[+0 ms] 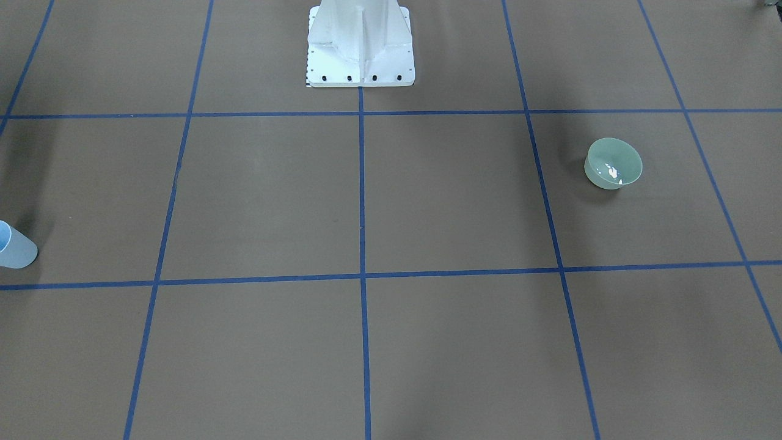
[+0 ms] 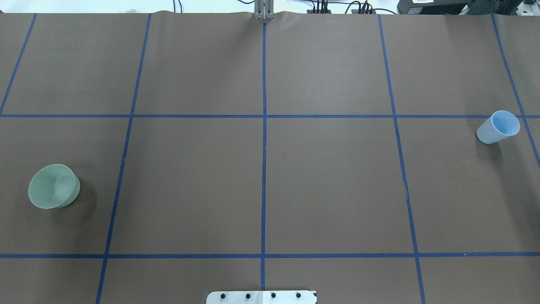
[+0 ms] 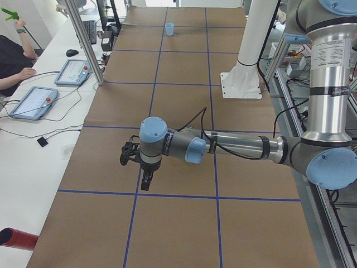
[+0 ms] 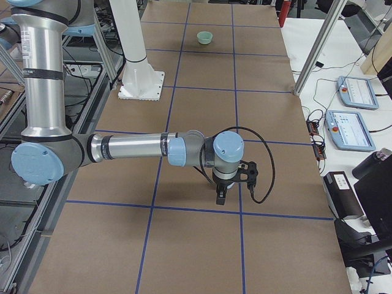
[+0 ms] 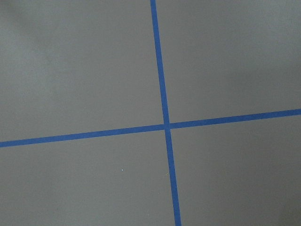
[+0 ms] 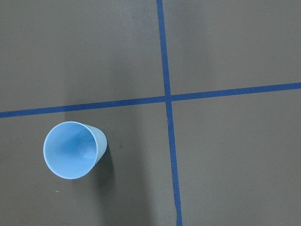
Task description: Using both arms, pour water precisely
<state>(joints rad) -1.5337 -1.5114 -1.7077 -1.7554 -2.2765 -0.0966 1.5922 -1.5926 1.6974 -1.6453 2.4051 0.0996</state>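
Blue cup [image 2: 498, 127], green bowl [image 2: 53, 186], blue-gridded brown table [image 2: 329, 190]

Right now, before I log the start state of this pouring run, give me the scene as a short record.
bowl: green, upright, on robot's left
cup: blue, upright, on robot's right
left tool: above table, clear of bowl; open or shut unclear
right tool: above table, clear of cup; open or shut unclear
contents: cannot tell

green bowl [image 2: 54, 186], blue cup [image 2: 498, 127] and white pedestal [image 1: 360, 43] stand well apart.
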